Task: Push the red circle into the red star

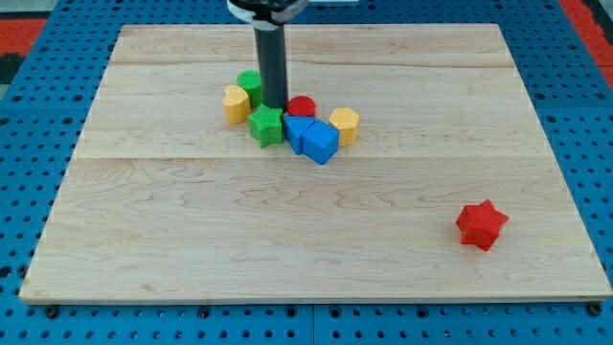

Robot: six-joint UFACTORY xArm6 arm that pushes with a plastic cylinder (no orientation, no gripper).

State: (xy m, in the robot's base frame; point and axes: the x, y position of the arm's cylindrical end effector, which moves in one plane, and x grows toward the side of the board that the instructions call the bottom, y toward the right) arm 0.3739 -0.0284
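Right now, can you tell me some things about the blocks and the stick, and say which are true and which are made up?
1. The red star sits alone near the view's bottom right. True.
2. The red circle is touching the red star. False: it is far away, in the cluster near the view's top middle.
3. My tip is down in the cluster, just to the view's left of the red circle. True.
4. There are three yellow blocks. False: only two, the left yellow block and the right yellow block.
5. The blue cube sits below the red circle in the view. True.
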